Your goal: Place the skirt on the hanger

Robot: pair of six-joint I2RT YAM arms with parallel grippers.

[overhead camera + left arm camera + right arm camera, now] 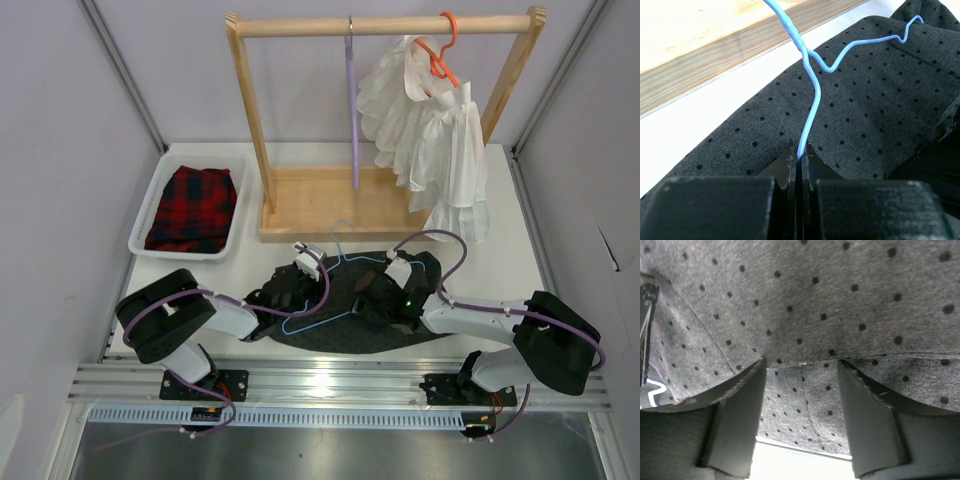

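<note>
**A:** ok, where's this at? Left claw (799,150) is pressed together on the hanger (815,95), pinching one wire arm just below the twisted neck. Right claw (802,365) is spread wide with its tips down on the skirt (805,300), and I can't see it pinching anything.

**B:** yep. The skirt's lying flat on the table (505,268) right in front of the bases, with the hanger on top of it, just its right end tucked in. Barely started imo.

**A:** my worry is that the wire is thin. Lift it by one arm and it'll probably swing or twist in the grip.

**B:** also the right one could grab both layers of cloth instead of one, and then there's no opening for the hanger. Or it drags the fabric and bunches it.

**A:** further back there's the rack (385,25) with a lilac hanger (353,110) and a white garment (430,130). A big lift might snag the hook there.

**B:** the plaid thing (190,208) in the bin (150,215) is well apart, no issue.
</note>
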